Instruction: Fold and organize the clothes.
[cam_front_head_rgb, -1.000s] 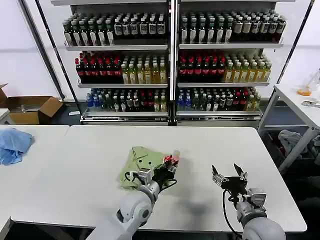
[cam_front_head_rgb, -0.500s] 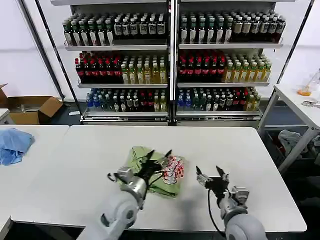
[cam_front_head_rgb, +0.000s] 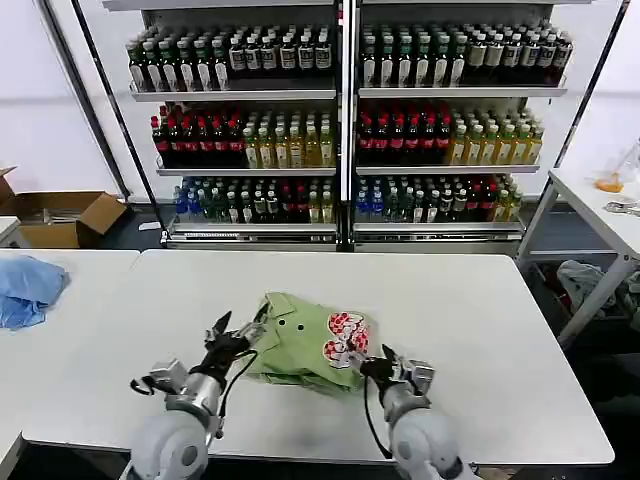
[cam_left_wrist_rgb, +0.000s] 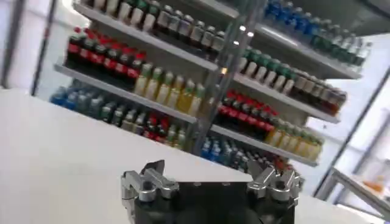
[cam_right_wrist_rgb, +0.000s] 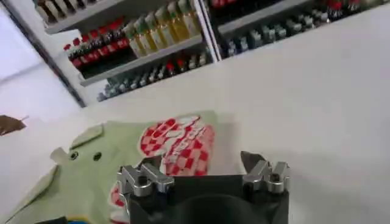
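The clothes are one light green polo shirt (cam_front_head_rgb: 300, 340), lying folded in a compact bundle on the white table (cam_front_head_rgb: 470, 300). Its collar buttons and red-and-white graphic (cam_front_head_rgb: 345, 338) face up. My left gripper (cam_front_head_rgb: 238, 325) is open at the shirt's left edge, with nothing between its fingers. In the left wrist view the left gripper (cam_left_wrist_rgb: 208, 175) faces bare table and the shelves. My right gripper (cam_front_head_rgb: 385, 362) is open just off the shirt's right front corner. In the right wrist view the shirt (cam_right_wrist_rgb: 109, 167) and its graphic (cam_right_wrist_rgb: 177, 141) lie just beyond the open right gripper (cam_right_wrist_rgb: 201, 169).
A light blue cloth (cam_front_head_rgb: 28, 288) lies on the neighbouring table at the left. Behind it is a cardboard box (cam_front_head_rgb: 60, 215). Shelves of bottles (cam_front_head_rgb: 340, 120) stand beyond the table. A grey-white garment (cam_front_head_rgb: 590, 280) hangs under the side table at the right.
My left gripper has drawn back to the left. The shirt now lies flat with its graphic up. My right gripper has moved left, up to the shirt's edge.
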